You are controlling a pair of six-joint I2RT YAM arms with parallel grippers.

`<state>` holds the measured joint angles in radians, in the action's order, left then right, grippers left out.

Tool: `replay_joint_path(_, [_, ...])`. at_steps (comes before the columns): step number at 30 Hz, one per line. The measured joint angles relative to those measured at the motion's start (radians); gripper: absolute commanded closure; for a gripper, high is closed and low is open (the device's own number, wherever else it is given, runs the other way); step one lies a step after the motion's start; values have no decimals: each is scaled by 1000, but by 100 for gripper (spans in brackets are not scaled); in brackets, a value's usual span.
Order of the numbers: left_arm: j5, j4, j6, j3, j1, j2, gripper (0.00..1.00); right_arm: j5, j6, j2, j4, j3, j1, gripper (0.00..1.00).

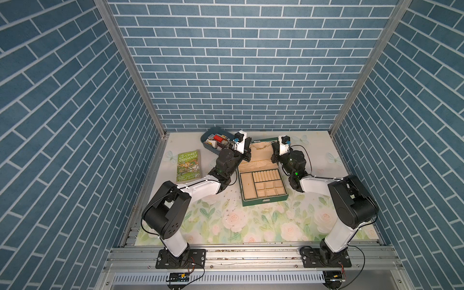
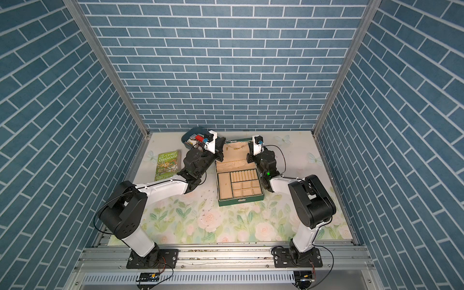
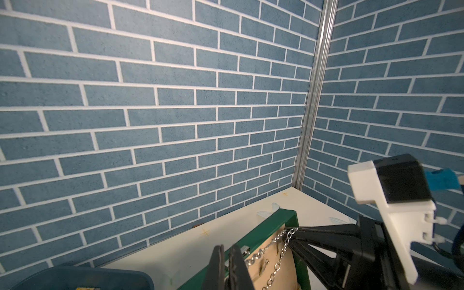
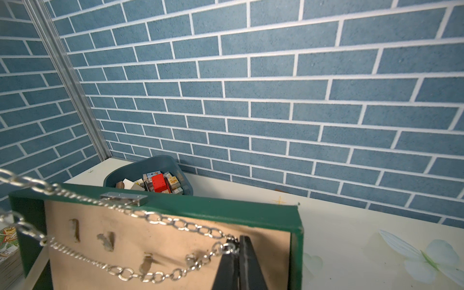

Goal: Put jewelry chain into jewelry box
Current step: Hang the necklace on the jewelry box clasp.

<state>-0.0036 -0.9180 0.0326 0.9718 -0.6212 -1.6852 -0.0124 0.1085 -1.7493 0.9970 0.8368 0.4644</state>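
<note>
Jewelry chain (image 4: 175,223) hangs in two sagging strands across the beige lining of the raised lid (image 4: 226,208), at the far side of the open jewelry box (image 1: 266,200). Left fingers (image 3: 239,266) are pinched on its left end and right fingers (image 4: 248,261) on its right end ring. Judged step: holding it up at the lid. Both ends should travel nearward together over the compartments, clear of the lid hooks (image 4: 108,241), before release.
</note>
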Motion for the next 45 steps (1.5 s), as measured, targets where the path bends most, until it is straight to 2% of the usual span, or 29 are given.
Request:
replay_joint_path(10, [-15, -23, 0, 0, 16, -45, 100, 0, 0, -24, 7, 3, 0, 100])
replay_joint_path(45, [-12, -73, 0, 2, 27, -66, 100, -6, 0, -52, 37, 18, 0, 100])
